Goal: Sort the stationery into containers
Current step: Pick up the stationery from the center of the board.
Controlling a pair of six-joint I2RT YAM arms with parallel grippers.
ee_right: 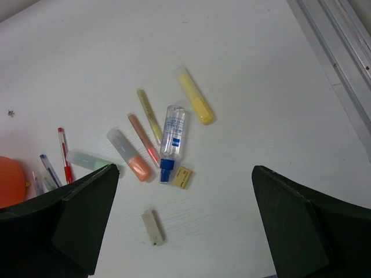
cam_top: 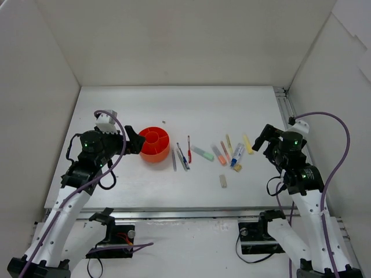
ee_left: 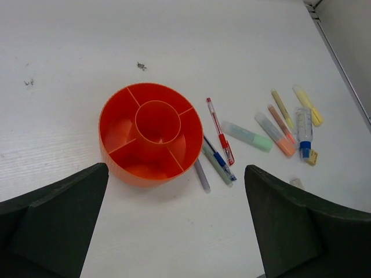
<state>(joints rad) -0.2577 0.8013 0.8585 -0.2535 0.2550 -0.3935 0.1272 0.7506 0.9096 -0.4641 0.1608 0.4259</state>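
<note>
The orange-red divided bowl [cam_top: 154, 152] [ee_left: 103, 124] sits left of centre with nothing in its compartments. To its right lie a grey pen [cam_top: 174, 160], a blue pen [ee_left: 219, 159] and a red pen [ee_left: 220, 138]. Farther right are a green marker [ee_left: 246, 136], an orange marker [ee_right: 128, 153], a clear blue-capped bottle [ee_right: 173, 134] and a yellow marker [ee_right: 196, 103]. A small yellow eraser [ee_right: 182, 177] and a beige eraser block [ee_right: 153, 227] lie nearest me. My left gripper [cam_top: 134, 141] [ee_left: 175, 191] hangs open just left of the bowl. My right gripper [cam_top: 268, 139] [ee_right: 185, 194] hangs open right of the markers, holding nothing.
A metal rail [cam_top: 284, 110] [ee_right: 336, 52] runs along the table's right edge. White walls close in the left, back and right sides. A dark speck [cam_top: 164, 122] lies behind the bowl. A thin yellow pen [ee_right: 149, 113] and a thin orange pen [ee_right: 143, 138] lie among the markers.
</note>
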